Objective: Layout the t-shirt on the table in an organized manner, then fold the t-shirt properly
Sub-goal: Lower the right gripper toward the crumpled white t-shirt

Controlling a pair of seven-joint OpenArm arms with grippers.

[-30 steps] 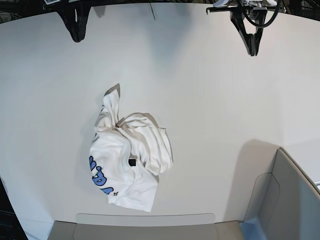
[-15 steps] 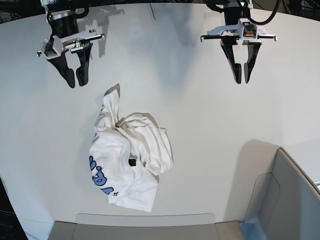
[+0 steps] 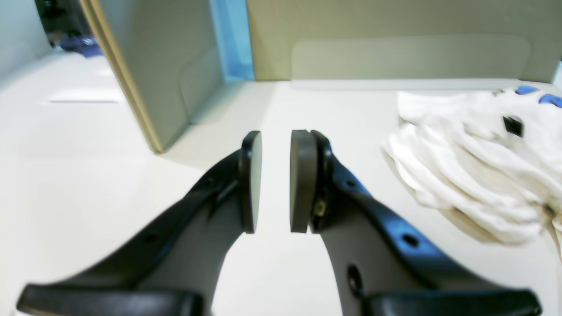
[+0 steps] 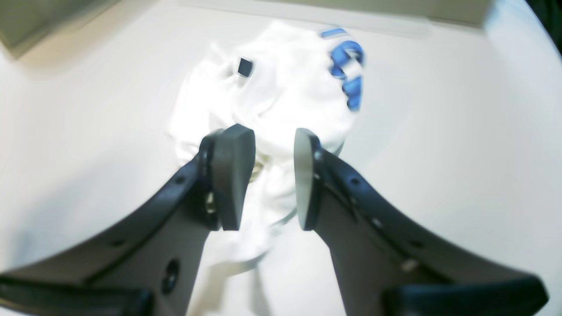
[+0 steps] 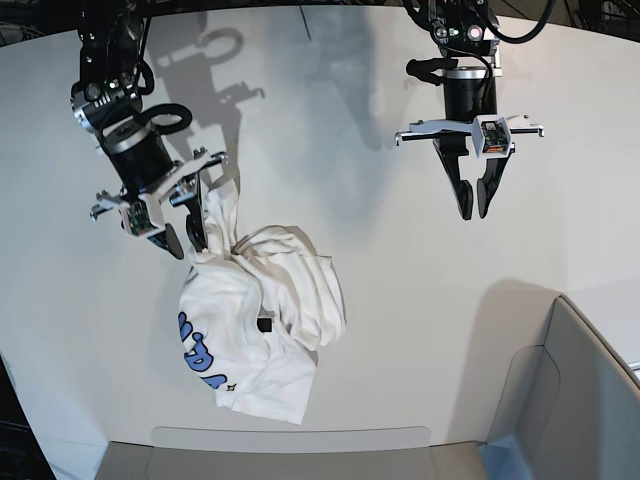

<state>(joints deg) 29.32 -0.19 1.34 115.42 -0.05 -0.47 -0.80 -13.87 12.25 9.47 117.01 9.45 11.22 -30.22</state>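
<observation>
The t-shirt (image 5: 260, 320) lies crumpled in a heap on the table (image 5: 400, 250), left of centre, with blue lettering (image 5: 200, 362) at its lower left and the black neck tag (image 5: 264, 325) facing up. My right gripper (image 5: 187, 243) hangs open over the heap's narrow upper end. The right wrist view shows the t-shirt (image 4: 281, 87) between and beyond the gripper (image 4: 272, 175), nothing clamped. My left gripper (image 5: 473, 208) is open with a narrow gap, over bare table well right of the shirt. In the left wrist view the gripper (image 3: 276, 175) is empty and the t-shirt (image 3: 474, 166) lies to the right.
A grey-white bin wall (image 5: 590, 400) rises at the near right corner and shows in the left wrist view as a bin wall (image 3: 153, 66) ahead. A low panel (image 5: 290, 440) runs along the table's near edge, just below the shirt.
Both arms have come down from the far edge toward the middle of the table. Both grippers went from shut to open. The right one now hangs at the shirt's upper end.
</observation>
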